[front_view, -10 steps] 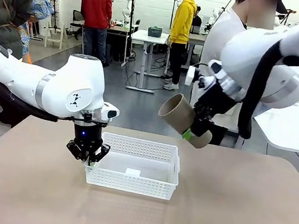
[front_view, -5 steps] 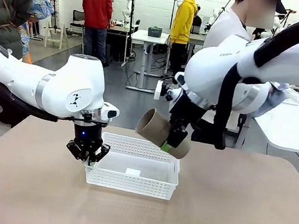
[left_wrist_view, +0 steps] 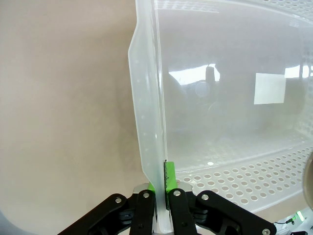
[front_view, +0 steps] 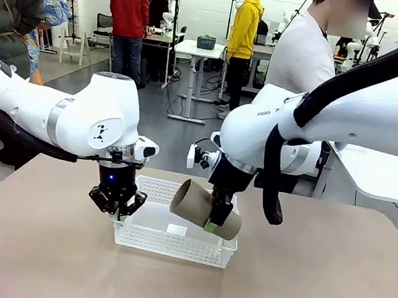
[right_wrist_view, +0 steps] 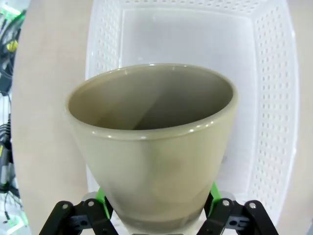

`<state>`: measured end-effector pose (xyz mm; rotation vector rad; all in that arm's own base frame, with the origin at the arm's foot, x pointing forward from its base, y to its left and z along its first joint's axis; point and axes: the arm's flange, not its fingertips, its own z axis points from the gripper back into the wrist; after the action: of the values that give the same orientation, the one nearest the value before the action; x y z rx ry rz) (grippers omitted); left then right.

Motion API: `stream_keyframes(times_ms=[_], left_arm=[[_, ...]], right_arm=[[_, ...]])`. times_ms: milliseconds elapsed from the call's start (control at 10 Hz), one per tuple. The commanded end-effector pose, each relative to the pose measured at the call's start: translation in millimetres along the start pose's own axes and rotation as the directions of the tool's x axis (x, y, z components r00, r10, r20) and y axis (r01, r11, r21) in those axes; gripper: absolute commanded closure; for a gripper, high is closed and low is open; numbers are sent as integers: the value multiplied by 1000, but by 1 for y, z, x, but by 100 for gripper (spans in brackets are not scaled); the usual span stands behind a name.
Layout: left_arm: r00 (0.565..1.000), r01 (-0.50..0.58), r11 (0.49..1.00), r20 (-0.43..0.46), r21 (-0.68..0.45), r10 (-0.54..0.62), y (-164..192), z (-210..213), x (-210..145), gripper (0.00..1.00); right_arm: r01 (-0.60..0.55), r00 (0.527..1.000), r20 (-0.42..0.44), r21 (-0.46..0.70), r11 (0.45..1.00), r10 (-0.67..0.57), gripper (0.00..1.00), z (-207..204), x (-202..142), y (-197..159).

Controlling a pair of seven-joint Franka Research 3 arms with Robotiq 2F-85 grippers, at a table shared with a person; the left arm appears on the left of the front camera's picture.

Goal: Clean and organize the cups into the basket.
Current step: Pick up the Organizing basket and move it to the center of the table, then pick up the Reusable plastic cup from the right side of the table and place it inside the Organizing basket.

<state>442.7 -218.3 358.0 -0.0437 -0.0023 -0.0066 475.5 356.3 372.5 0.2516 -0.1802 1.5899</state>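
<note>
The left fingers (left_wrist_view: 168, 177) are pinched tight on the left wall of the white mesh basket (front_view: 170, 244), which sits toward the desk's (front_view: 299, 284) far edge. The right fingers (front_view: 220, 211) grip a tan-brown cup (front_view: 192, 203) across its body. It is tilted sideways over the basket's right half.

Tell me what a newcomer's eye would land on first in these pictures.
The tan-brown cup, held on its side in the right gripper, hangs just over the white basket at mid-table, with its open mouth toward the robot's left. Next comes the left gripper, pinched shut on the basket's left wall. A person in a white top stands at the far side.
</note>
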Motion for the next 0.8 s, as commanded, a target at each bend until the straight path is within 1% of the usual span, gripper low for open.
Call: stream_keyframes(times_ms=[0, 100, 200, 300, 600, 700], left_arm=[[1000, -4, 1000, 7, -3, 4, 0, 1, 1, 100], [1000, -4, 1000, 7, -3, 4, 0, 1, 1, 100], [1000, -4, 1000, 7, -3, 4, 0, 1, 1, 100], [1000, -4, 1000, 7, -3, 4, 0, 1, 1, 100], [1000, -4, 1000, 7, -3, 4, 0, 1, 1, 100], [1000, -4, 1000, 7, -3, 4, 0, 1, 1, 100]], right_arm=[[3, 1000, -25, -10, 1000, -4, 17, -7, 11, -9], [4, 1000, -13, -1, 1000, -4, 17, -12, 12, -10], [11, 1000, -5, 6, 1000, -11, 12, -14, 13, -11], [13, 1000, -2, 13, 1000, -13, 0, -15, 14, -10], [7, 1000, 10, 4, 1000, -7, 0, -8, 17, -6], [8, 999, 40, -4, 1000, -8, 0, 3, 15, -5]])
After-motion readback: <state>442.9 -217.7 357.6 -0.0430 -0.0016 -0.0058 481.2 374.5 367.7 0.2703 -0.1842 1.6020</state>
